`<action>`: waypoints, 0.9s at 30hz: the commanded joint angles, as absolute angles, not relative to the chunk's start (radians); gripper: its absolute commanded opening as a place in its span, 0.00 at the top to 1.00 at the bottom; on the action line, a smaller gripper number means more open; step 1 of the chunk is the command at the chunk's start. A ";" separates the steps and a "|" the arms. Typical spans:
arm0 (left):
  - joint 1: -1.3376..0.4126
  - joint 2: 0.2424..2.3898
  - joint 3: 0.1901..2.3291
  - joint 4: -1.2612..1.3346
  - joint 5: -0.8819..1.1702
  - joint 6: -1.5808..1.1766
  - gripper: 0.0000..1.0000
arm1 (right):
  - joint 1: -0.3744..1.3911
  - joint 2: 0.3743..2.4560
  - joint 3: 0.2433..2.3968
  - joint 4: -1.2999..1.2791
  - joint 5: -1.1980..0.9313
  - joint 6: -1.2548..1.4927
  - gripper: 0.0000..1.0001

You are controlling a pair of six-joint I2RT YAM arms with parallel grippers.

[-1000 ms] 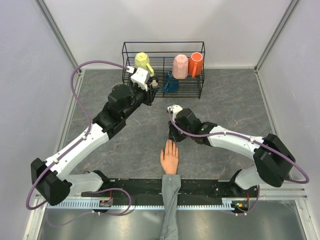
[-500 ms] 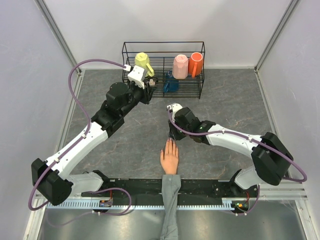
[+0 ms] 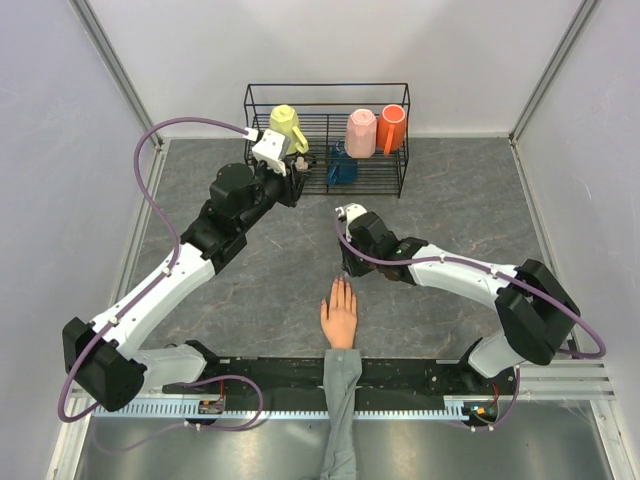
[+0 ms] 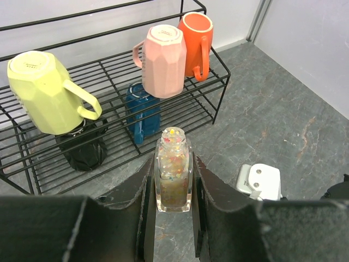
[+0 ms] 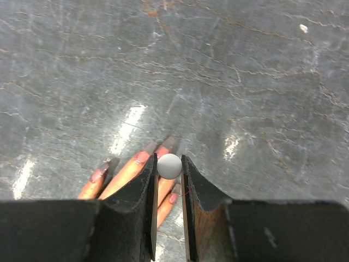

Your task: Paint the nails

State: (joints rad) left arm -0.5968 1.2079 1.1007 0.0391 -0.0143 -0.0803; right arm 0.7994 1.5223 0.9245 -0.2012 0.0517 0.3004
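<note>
The peach mannequin hand lies palm down at the near middle, its grey sleeve running off the front edge. Its pale pinkish nails show under my right gripper, which is shut on a white round-topped brush cap just above the fingertips; the brush itself is hidden. In the top view the right gripper hovers just beyond the fingers. My left gripper is shut on a clear glitter polish bottle, uncapped and upright, held near the rack.
A black wire rack at the back holds a yellow mug, a pink mug, an orange mug and a blue mug; a black mug sits below the yellow one.
My left gripper has drifted slightly left and back toward the rack with the bottle. My right gripper has shifted a little over the fingertips, still holding the cap.
</note>
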 commanded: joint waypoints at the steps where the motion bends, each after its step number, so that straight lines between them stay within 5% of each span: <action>1: -0.591 1.184 1.127 0.064 0.020 -0.115 0.98 | 0.788 1.473 0.919 -0.219 0.078 0.318 1.00; 27: -0.583 1.236 1.144 0.071 0.037 -0.141 0.98 | 0.785 1.416 0.795 -0.210 -0.023 0.385 1.00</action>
State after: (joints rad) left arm -0.5903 1.2369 1.1007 0.0395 0.0116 -0.1162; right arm 0.7879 1.4239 0.7940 -0.2478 0.0105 0.3710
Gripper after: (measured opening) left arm 0.327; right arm 0.255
